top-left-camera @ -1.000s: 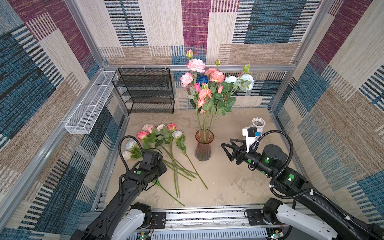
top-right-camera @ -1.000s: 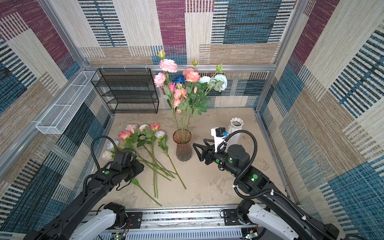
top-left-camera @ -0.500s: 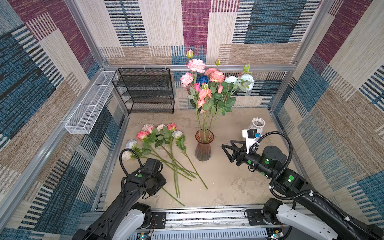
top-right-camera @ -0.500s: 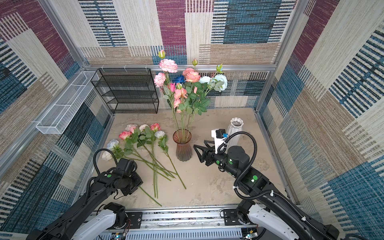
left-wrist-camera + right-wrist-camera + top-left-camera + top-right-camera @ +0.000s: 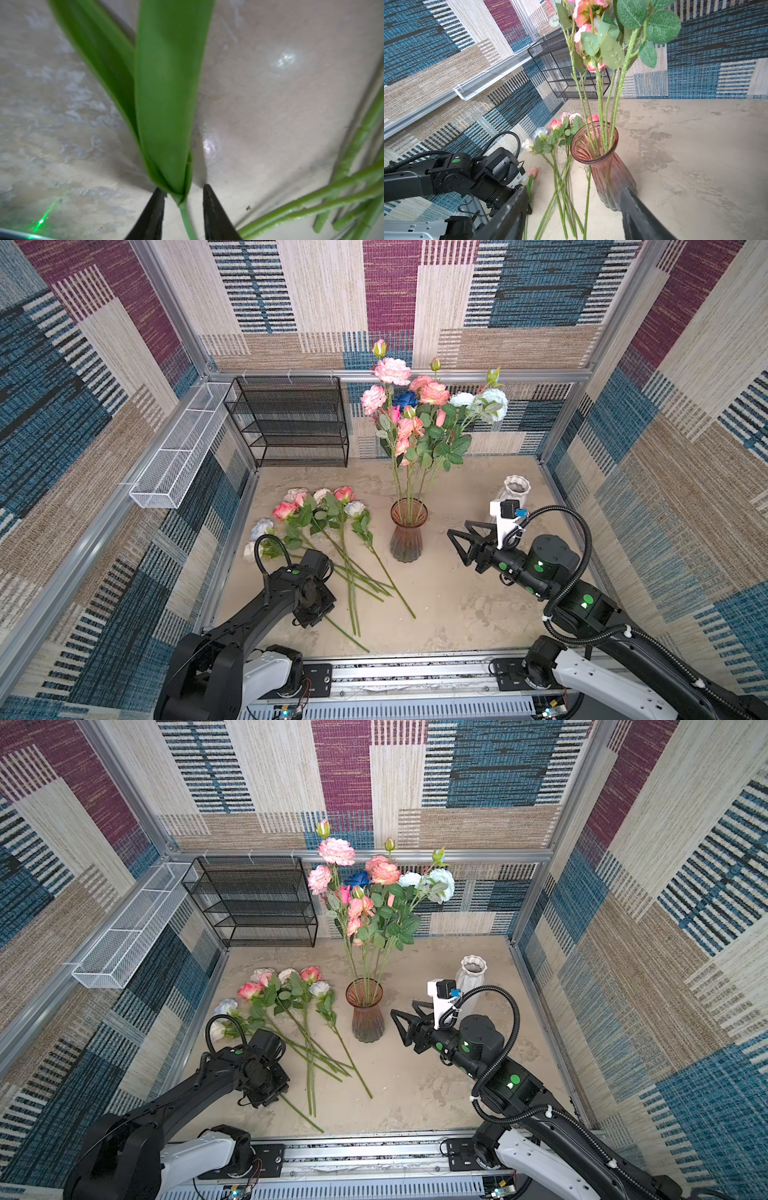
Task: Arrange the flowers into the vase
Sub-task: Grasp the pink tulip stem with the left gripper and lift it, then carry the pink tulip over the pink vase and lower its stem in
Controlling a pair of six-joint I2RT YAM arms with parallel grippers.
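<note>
The left pincer [image 5: 182, 187] stands low over the mottled beige worktop [image 5: 457, 614]. Its black fingertips [image 5: 154, 212] are partly apart on either side of a thin green stalk [image 5: 184, 209], with a gap on each side, so nothing is gripped yet. The step in hand looks like pinching this one stem out of the loose flowers [image 5: 320, 510], which lie on the worktop left of the ribbed pink glass vase [image 5: 408, 537] in both top views.

To do it well, the tips should meet on the bare round stalk just under the joint where the long, smooth, folded leaf [image 5: 166, 104] sheathes it. A grip on the leaf itself would likely slip or crease it. The stalk seems to be slick plastic, so a firm, centred squeeze matters. A straight lift should keep the neighbouring green stems [image 5: 301, 201] from dragging along.

The vase flares at the rim and narrows at the neck. It already holds tall pink, peach, white and blue roses [image 5: 419, 406], so the opening is crowded. The right pincer [image 5: 459, 533] hangs wide apart and empty just beside the vase.
</note>
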